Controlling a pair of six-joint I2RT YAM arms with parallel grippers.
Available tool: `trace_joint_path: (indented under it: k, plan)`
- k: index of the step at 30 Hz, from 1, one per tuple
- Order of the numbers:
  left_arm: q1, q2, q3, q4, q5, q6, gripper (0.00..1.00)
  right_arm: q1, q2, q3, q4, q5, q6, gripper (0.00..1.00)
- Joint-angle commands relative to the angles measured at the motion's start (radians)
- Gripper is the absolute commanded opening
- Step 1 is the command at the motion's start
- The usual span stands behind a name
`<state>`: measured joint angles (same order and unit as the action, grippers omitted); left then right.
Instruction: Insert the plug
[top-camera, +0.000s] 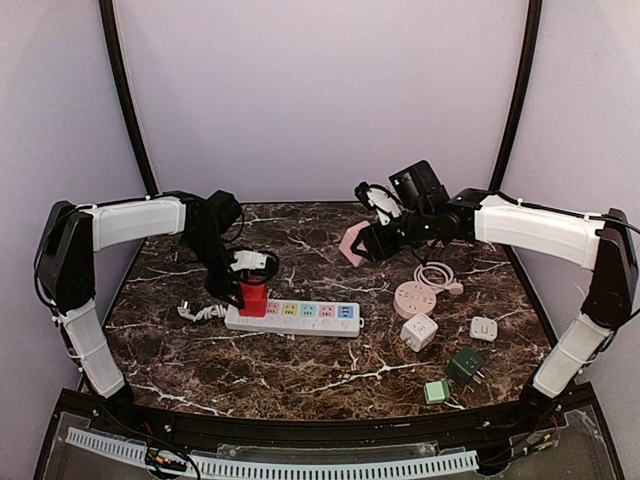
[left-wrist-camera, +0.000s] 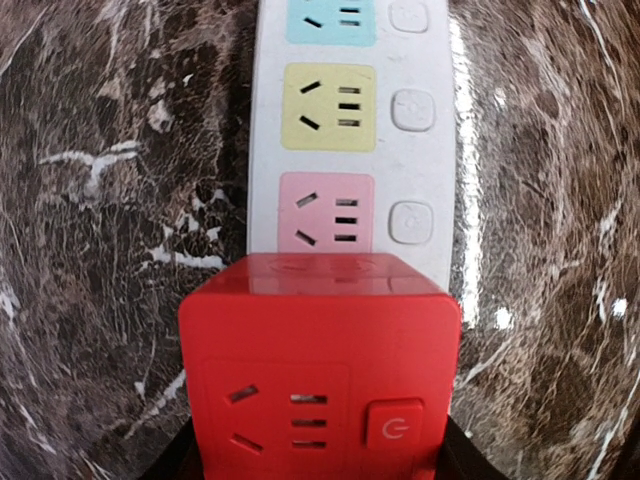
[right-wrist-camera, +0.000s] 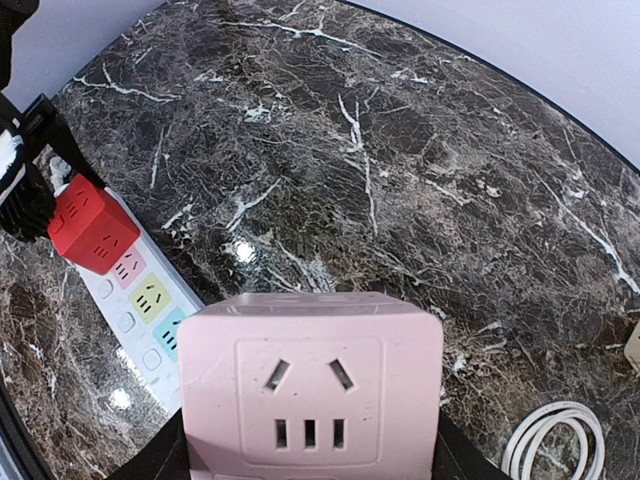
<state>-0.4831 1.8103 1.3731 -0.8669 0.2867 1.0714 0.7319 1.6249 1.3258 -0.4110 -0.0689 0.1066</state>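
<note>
A red cube plug (top-camera: 253, 298) stands on the left end of the white power strip (top-camera: 300, 318), just before its pink socket (left-wrist-camera: 325, 218). My left gripper (top-camera: 252, 280) comes down over the cube. In the left wrist view its dark fingers press both sides of the red cube (left-wrist-camera: 320, 370), so it is shut on it. I cannot tell how deep its pins sit. My right gripper (top-camera: 365, 240) hangs above the back of the table, shut on a pink cube plug (top-camera: 352, 245). That pink cube (right-wrist-camera: 310, 390) shows at the bottom middle of the right wrist view, with the strip (right-wrist-camera: 130, 310) far below on the left.
At the right lie a round pink socket (top-camera: 418, 298) with a coiled white cable (top-camera: 432, 275), a white cube (top-camera: 419, 331), a small white adapter (top-camera: 484, 328), a dark green adapter (top-camera: 466, 365) and a light green one (top-camera: 436, 391). The strip's cord (top-camera: 195, 312) trails left.
</note>
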Motion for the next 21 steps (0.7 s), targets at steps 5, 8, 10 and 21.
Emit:
trace_joint_path:
  k: [5,8,10,21]
  plan:
    - [-0.195,-0.122,-0.177,0.091,-0.133,-0.479,0.18,-0.004,-0.08,-0.05,0.043,0.096,0.028,0.0]
    - [-0.272,-0.099,-0.165,0.117,-0.184,-0.73,0.14,-0.004,-0.081,-0.043,0.009,0.123,0.066,0.0]
    - [-0.308,-0.079,-0.125,0.12,-0.203,-0.875,0.29,-0.004,-0.084,-0.042,-0.007,0.128,0.091,0.0]
    - [-0.332,-0.175,0.029,0.218,-0.165,-0.915,0.99,0.039,-0.136,-0.05,-0.066,0.105,0.229,0.0]
